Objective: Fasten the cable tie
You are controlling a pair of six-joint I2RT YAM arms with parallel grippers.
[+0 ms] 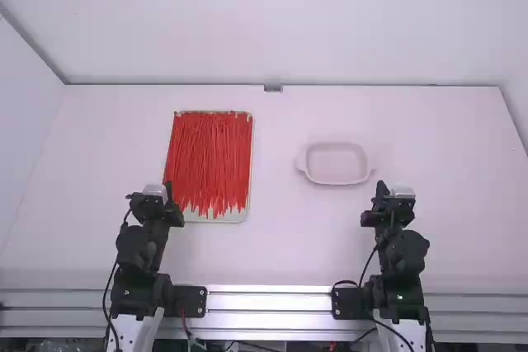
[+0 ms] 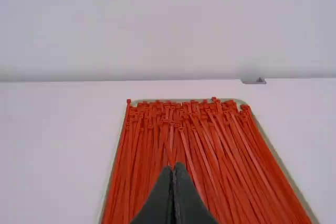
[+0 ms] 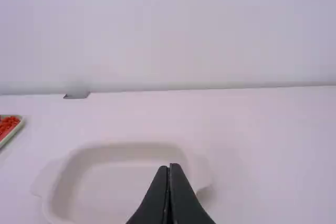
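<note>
Facing the red cable ties (image 2: 210, 145), your left gripper (image 2: 173, 167) sits at their near edge, closed, empty; your right gripper (image 3: 169, 167), closed and empty, sits well apart, rightward.

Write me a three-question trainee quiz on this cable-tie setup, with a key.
1. True or false: the left pincer is shut.
2. The red cable ties lie on: A) a tray B) a cloth C) a box lid.
3. Fill in: ahead of the right pincer sits a white ____.
Key: 1 true; 2 A; 3 dish.
</note>
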